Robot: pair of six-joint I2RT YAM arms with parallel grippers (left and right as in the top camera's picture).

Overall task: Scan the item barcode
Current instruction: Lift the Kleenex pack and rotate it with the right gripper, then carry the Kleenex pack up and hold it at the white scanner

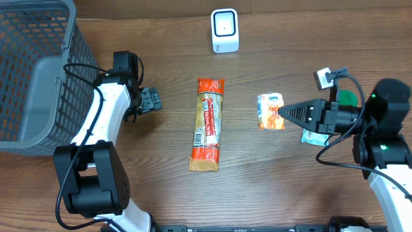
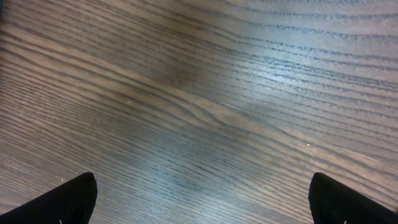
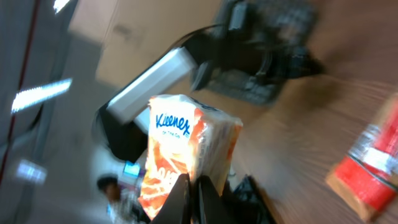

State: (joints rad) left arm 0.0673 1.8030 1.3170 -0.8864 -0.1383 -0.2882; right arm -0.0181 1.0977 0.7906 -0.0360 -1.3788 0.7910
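Open tabletop (image 1: 309, 38) right of scanner (image 1: 224, 30); long packet (image 1: 207, 124) mid-table, basket (image 1: 38, 64) far left.

basket (image 1: 29, 32): far left | orange packet (image 1: 207, 125): centre | teal packet (image 1: 313, 136): right

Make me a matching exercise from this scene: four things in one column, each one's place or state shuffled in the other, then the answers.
1. Kleenex pack
2. long orange packet
3. white scanner
4. left end effector

A. open above the bare table
B. lying flat between the two arms
C. pinched by the right end effector
D. at the top of the overhead view

Pairs: 1-C, 2-B, 3-D, 4-A
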